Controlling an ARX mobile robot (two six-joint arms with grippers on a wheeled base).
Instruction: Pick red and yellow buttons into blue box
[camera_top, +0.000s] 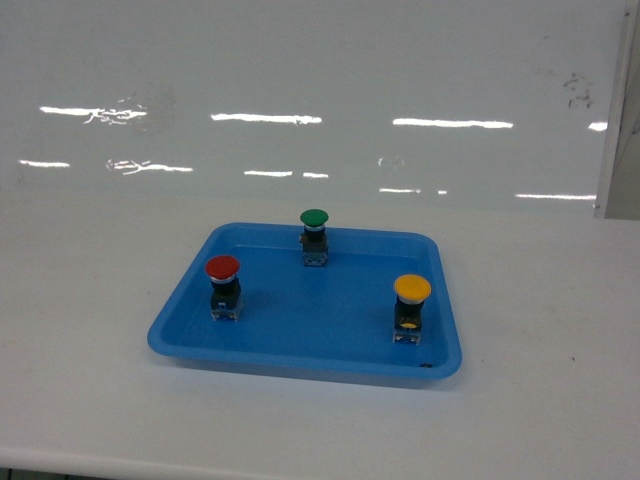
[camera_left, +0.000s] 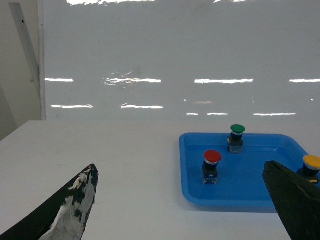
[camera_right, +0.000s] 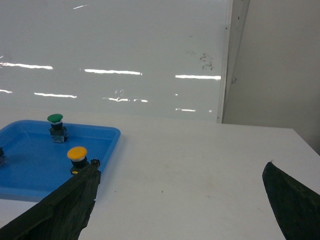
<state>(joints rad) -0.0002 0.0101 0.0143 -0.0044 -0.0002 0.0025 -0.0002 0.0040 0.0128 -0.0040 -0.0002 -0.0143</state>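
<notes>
Head view: shallow blue tray (camera_top: 190, 310) on white table (camera_top: 80, 400), red button (camera_top: 223, 286) upright at left, yellow button (camera_top: 411, 307) at right, green button (camera_top: 314, 237) at rear; no grippers seen.

Left wrist view: left gripper (camera_left: 182, 200) above table, jaws wide, holding nothing.

Right wrist view: right gripper (camera_right: 182, 197) likewise spread, empty; red button cropped out.

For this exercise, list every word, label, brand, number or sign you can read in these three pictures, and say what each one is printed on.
No text can be read in any of the three pictures.
Wall panel: faint dark smudges, not legible as letters.
Red button, yellow button, green button: plain caps, no marks seen.
Blue tray: no label visible.
</notes>
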